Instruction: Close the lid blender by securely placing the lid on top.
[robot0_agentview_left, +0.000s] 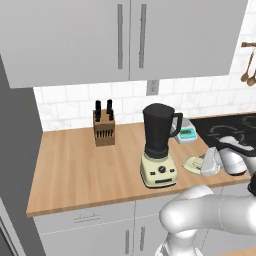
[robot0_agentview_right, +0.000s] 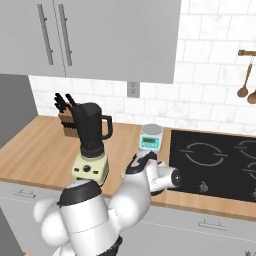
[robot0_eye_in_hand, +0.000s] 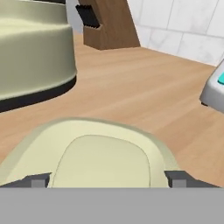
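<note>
The blender (robot0_agentview_left: 160, 142) stands on the wooden counter, a dark tapered jar with an open mouth on a cream base (robot0_eye_in_hand: 30, 57). Just right of it the pale cream lid (robot0_agentview_left: 191, 164) lies flat on the counter. My gripper (robot0_agentview_left: 204, 167) is low over the lid, coming in from the right. In the hand view the lid (robot0_eye_in_hand: 105, 153) lies very close below, its raised centre between my two fingertips (robot0_eye_in_hand: 38, 180). The gripper (robot0_eye_in_hand: 108, 179) is open, with the tips standing clear of the knob on either side. In the right base view the blender (robot0_agentview_right: 91, 135) stands left of my arm.
A wooden knife block (robot0_agentview_left: 104, 127) stands at the back left by the tiled wall. A white scale (robot0_agentview_left: 186, 132) with a teal display sits behind the lid, and a black cooktop (robot0_agentview_right: 215, 160) lies to the right. Cabinets (robot0_agentview_left: 130, 35) hang above the blender.
</note>
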